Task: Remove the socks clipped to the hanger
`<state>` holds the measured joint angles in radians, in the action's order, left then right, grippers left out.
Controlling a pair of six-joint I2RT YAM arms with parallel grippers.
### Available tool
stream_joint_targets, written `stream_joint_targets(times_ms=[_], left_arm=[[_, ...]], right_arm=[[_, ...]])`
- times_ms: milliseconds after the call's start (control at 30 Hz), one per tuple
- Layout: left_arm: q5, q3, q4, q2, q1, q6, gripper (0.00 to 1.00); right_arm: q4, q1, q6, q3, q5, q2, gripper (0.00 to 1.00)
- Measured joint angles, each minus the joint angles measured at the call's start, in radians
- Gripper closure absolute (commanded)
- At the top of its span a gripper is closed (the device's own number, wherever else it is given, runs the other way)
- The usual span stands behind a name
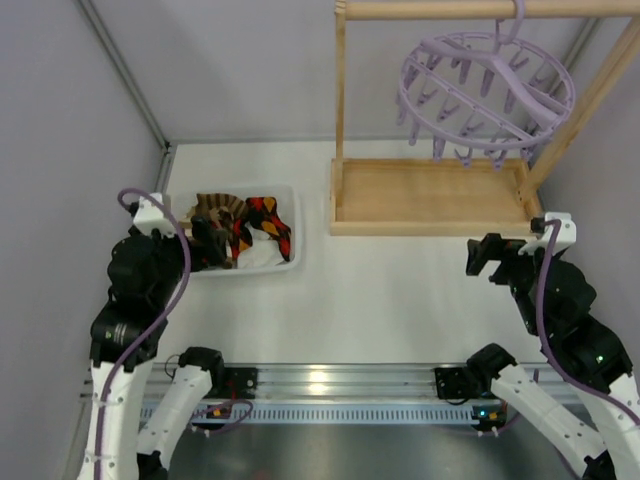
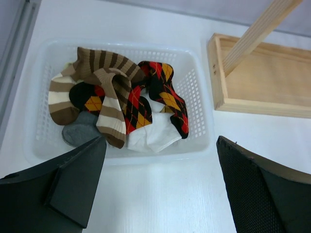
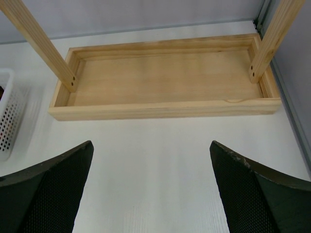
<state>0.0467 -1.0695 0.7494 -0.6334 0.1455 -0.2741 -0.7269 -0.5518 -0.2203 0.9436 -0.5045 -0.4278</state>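
Wooden rack [image 3: 165, 87] on the worktop [image 1: 400, 300], lavender hanger [image 1: 498, 64] hooked on its top bar [image 1: 430, 10], white basket [image 2: 198, 99] left of the rack heaped with socks [image 2: 121, 104], striped, diamond-patterned, white, my left pincer [image 2: 160, 145] open by the basket, my right pincer [image 3: 150, 144] open before the rack

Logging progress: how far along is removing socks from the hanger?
Looks done: the round lavender plastic hanger hangs bare; the striped, diamond-patterned and white fabric socks lie in the white plastic basket. In hand: nothing, left gripper and right gripper are open. Nothing visibly left.
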Motion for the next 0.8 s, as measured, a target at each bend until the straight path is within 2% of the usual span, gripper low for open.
stream_joint_targets(times_ms=[133,300,800], left_arm=[[-0.037,0.0,0.018,0.112,0.0,0.024,0.01],[-0.054,0.0,0.044,0.18,0.008,0.054,0.01],[0.078,0.035,0.093,0.228,0.114,0.086,0.01]], right_arm=[[-0.049,0.0,0.011,0.005,-0.003,0.018,0.01],[-0.138,0.0,0.031,0.032,-0.013,0.018,0.0],[-0.25,0.0,0.083,0.135,-0.018,0.077,0.01]])
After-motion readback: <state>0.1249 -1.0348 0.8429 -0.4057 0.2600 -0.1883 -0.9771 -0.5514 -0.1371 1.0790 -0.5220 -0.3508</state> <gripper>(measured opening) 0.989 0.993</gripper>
